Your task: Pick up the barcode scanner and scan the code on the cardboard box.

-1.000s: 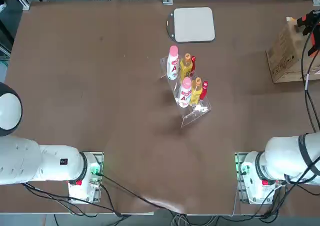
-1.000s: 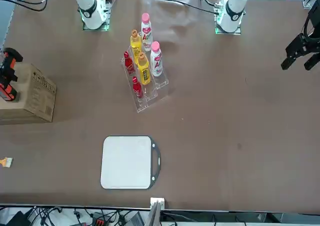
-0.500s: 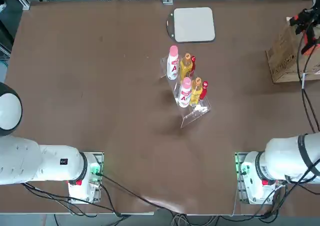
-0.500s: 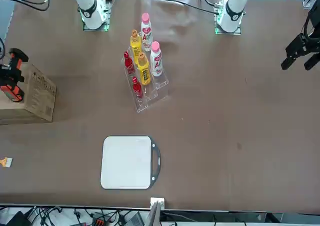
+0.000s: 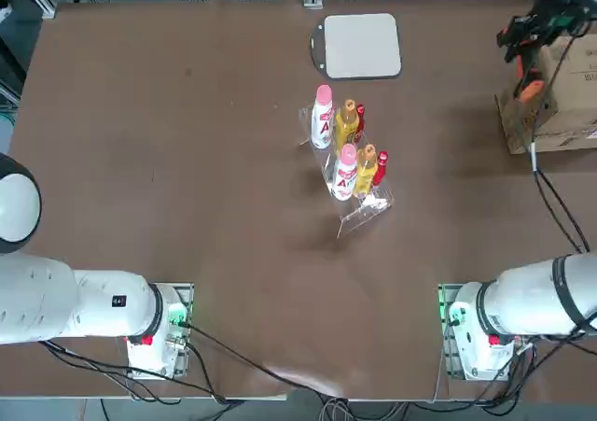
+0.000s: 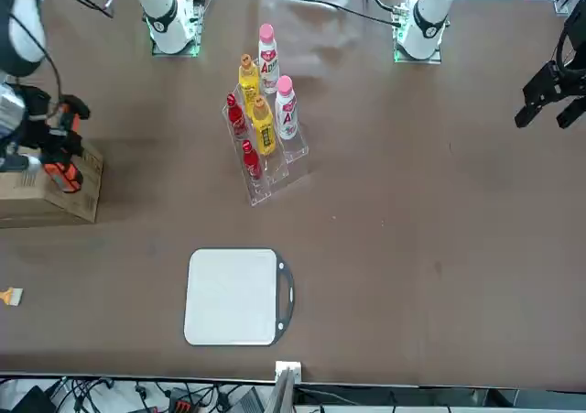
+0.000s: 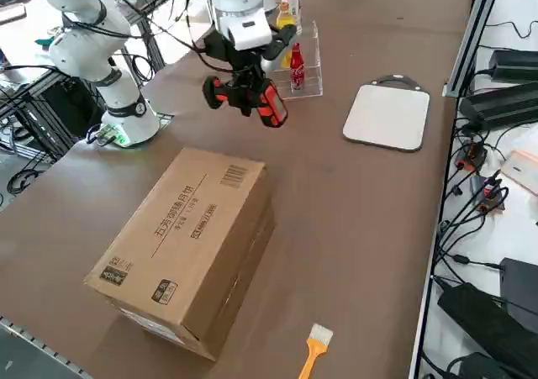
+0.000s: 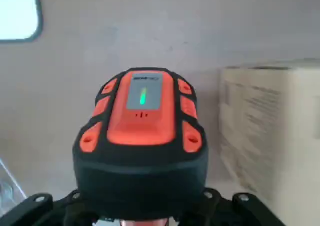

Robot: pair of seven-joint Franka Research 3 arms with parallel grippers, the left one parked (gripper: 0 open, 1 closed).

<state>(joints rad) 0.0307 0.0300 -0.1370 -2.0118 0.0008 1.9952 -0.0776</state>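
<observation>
My right gripper [image 7: 245, 75] is shut on the barcode scanner [image 7: 255, 98] and holds it in the air. The scanner has a black head and an orange-red handle [image 5: 531, 91]. It hangs just past the cardboard box's end that faces the bottles, over the box's edge in the top view. The scanner [image 6: 60, 153] covers part of the box's far edge in the front view. A green light glows on the scanner [image 8: 142, 121] in the wrist view. The brown cardboard box [image 7: 189, 236] lies flat near the table's right edge, with a printed barcode [image 7: 233, 176] on its top. The cardboard box [image 5: 563, 92] also shows from above.
A clear stepped rack [image 5: 366, 208] with several red, yellow and pink-capped bottles [image 5: 346, 143] stands mid-table. A flat grey pad [image 5: 361, 46] lies at the far side. A small orange-handled brush [image 7: 313, 350] lies beyond the box. Cables and power bricks [image 7: 504, 102] run along the far table edge.
My right arm has carried the scanner from above the box toward the table's middle, to the box's inner edge. The box and bottles have not moved.
</observation>
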